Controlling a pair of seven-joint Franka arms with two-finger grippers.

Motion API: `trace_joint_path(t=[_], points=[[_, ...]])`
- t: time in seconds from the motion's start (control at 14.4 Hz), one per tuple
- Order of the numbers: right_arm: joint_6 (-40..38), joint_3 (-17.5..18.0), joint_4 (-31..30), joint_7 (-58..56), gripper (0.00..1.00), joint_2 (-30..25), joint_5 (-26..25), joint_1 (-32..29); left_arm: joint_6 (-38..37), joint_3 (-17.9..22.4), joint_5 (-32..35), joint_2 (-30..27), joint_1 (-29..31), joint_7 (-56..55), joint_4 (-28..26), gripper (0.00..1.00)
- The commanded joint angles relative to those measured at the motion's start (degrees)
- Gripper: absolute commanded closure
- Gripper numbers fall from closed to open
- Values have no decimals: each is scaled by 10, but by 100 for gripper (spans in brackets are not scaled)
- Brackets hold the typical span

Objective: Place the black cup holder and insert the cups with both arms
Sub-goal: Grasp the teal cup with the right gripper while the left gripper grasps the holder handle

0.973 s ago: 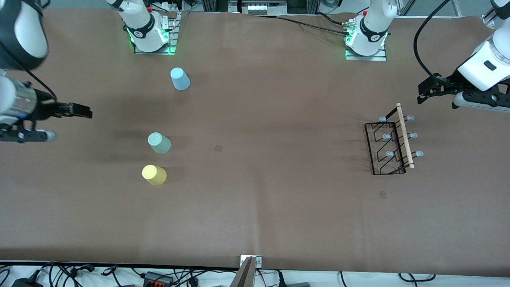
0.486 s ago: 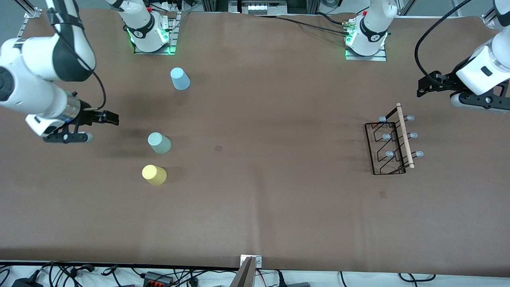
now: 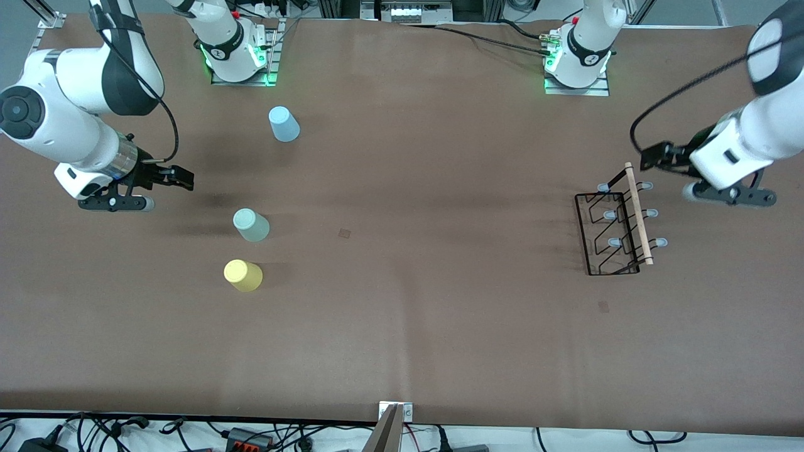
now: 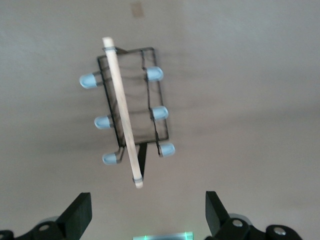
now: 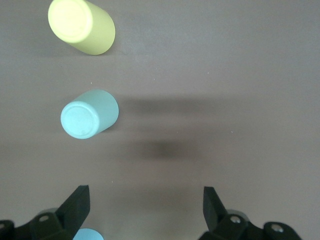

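Observation:
The black cup holder (image 3: 612, 233) sits toward the left arm's end of the table, its wooden rod (image 3: 637, 213) on top. It is in the left wrist view (image 4: 131, 112). My left gripper (image 3: 653, 156) hangs open over the table beside the rod's end farther from the front camera, its fingers (image 4: 80, 212) wide apart. Three cups stand closed end up toward the right arm's end: light blue (image 3: 284, 123), grey-green (image 3: 251, 225) and, nearest the front camera, yellow (image 3: 242, 275). My right gripper (image 3: 179, 177) is open and empty over bare table beside the grey-green cup (image 5: 89, 114).
Both arm bases (image 3: 237, 53) (image 3: 578, 59) stand along the table edge farthest from the front camera. Two small dark square marks (image 3: 344, 233) (image 3: 603, 306) lie on the brown tabletop. Cables run along the edge nearest the front camera.
The right arm swung in from the table's end, bringing its gripper closer to the cups. The left gripper moved in toward the holder's rod end. Cups and holder did not move.

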Motion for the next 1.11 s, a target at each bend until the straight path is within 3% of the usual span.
trace_joint_path(t=[0.0,0.56,0.83,1.04], points=[[17,0,-4,7,0,12,8,-1,62,-10,36,4,-2,-48,-42,1],[40,0,0,8,0,50,25,1,292,-9,36,-4,34,-47,-202,2],[48,1,0,6,0,55,25,4,364,-9,36,-8,47,-39,-261,2],[51,0,2,8,0,65,26,25,376,-10,36,-6,48,-39,-267,32]])
